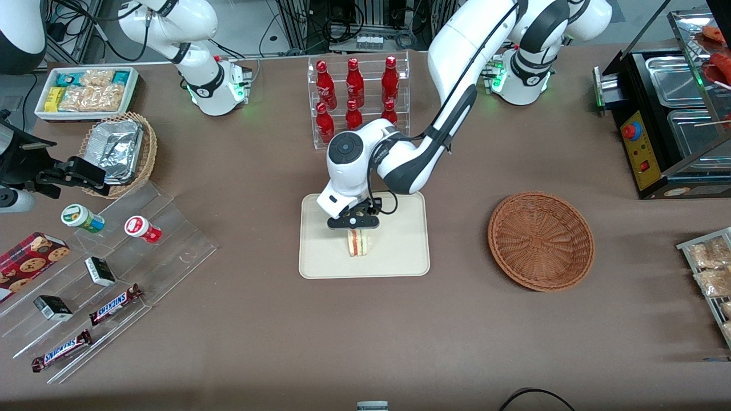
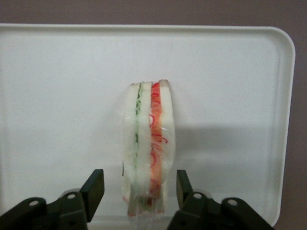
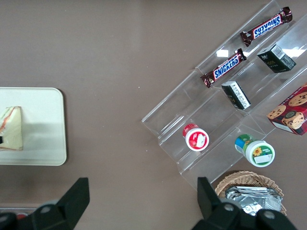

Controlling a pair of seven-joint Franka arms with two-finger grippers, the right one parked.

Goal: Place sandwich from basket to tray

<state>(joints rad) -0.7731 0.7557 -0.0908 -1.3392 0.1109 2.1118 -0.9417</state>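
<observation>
Your gripper (image 2: 135, 189) open over the tray (image 1: 400, 257), fingers (image 2: 94, 188) apart from the sandwich (image 2: 147, 143) standing between them.

Counted: one sandwich (image 1: 358, 242), one tray (image 1: 400, 251), two baskets (image 1: 540, 240), one gripper (image 1: 354, 228) above tray, six red bottles (image 1: 354, 91), two Snickers bars (image 1: 114, 304), two lidded cups (image 1: 83, 218).

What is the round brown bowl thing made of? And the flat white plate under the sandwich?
The basket looks like woven wicker, reddish-brown, with strands fanning out from its middle. The tray seems to be smooth matte plastic, cream-white, with rounded corners and a low rim, though that is a guess. The sandwich has shiny clear wrap. The gripper hangs over the tray, jaws open on either side of the sandwich.
</observation>
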